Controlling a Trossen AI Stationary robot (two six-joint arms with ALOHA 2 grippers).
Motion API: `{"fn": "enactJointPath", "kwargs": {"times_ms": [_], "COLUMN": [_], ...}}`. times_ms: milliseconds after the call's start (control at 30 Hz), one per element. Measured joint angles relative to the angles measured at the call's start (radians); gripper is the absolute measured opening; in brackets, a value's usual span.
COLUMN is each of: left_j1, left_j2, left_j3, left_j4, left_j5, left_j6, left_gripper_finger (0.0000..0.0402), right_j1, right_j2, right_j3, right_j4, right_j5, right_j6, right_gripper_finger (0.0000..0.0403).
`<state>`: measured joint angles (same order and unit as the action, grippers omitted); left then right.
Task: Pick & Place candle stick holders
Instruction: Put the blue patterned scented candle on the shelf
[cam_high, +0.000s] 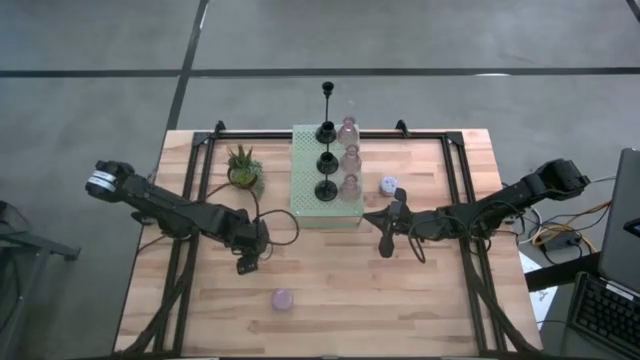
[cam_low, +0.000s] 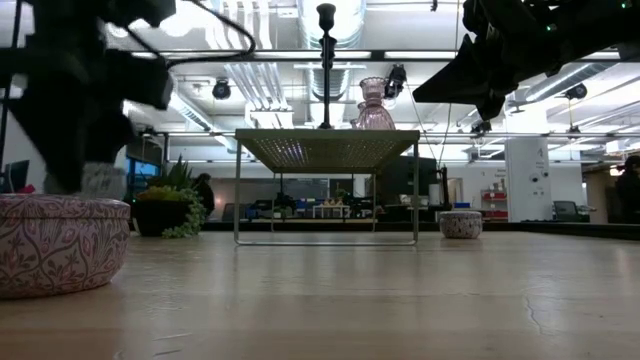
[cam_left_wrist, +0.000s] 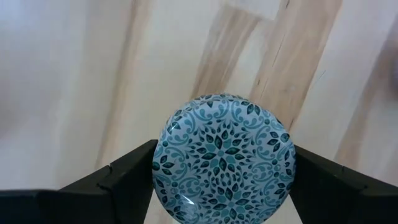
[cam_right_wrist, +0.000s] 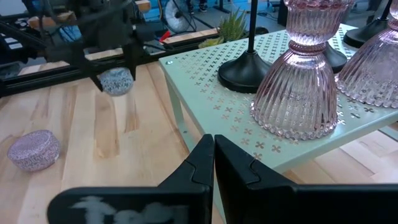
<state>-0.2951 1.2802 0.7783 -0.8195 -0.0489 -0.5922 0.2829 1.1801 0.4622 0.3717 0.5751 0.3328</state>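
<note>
**Blue holder in left jaws, board lying toward the table's middle**

Left gripper was clamped across a stubby blue patterned holder, one finger on each side of its round body, held clear above the table. The pale green board, already carrying three black holders and three pink glass holders, lay beyond and toward the right arm. Right gripper hung with fingers pressed together, empty, just beside the board. Two lavender holders sat loose on the table. Judgement: the left arm owns the carry.
</note>
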Motion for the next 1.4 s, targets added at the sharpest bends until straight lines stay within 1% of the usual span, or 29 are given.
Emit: {"fn": "enactJointPath", "kwargs": {"times_ms": [200,400,667,800,933,1067,1167,1267,1400], "left_j1": [0.080,0.215,0.410,0.507,0.618,0.719,0.764,0.790,0.829], "left_j2": [-0.011,-0.011,-0.008,-0.002,0.014,0.062,0.125,0.202,0.315], "left_j3": [0.130,0.258,0.400,0.456,0.504,0.562,0.621,0.704,0.840], "left_j4": [-0.115,-0.165,-0.169,-0.168,-0.161,-0.150,-0.151,-0.150,-0.174], "left_j5": [-0.022,-0.024,-0.025,-0.031,-0.040,-0.040,-0.021,-0.020,-0.036], "left_j6": [0.089,0.192,0.356,0.415,0.438,0.428,0.419,0.403,0.345], "left_gripper_finger": [0.0310,0.0311,0.0312,0.0312,0.0312,0.0312,0.0312,0.0312,0.0312], "right_j1": [0.000,0.000,0.000,0.000,0.000,0.000,0.000,0.000,0.000], "right_j2": [0.000,0.000,0.000,0.000,0.000,0.000,0.000,0.000,0.000], "right_j3": [0.000,0.000,0.000,0.000,0.000,0.000,0.000,0.000,0.000], "right_j4": [0.000,0.000,0.000,0.000,0.000,0.000,0.000,0.000,0.000], "right_j5": [0.000,0.000,0.000,0.000,0.000,0.000,0.000,0.000,0.000], "right_j6": [0.000,0.000,0.000,0.000,0.000,0.000,0.000,0.000,0.000], "right_gripper_finger": [0.0008,0.0008,0.0008,0.0008,0.0008,0.0008,0.0008,0.0008,0.0008]}}
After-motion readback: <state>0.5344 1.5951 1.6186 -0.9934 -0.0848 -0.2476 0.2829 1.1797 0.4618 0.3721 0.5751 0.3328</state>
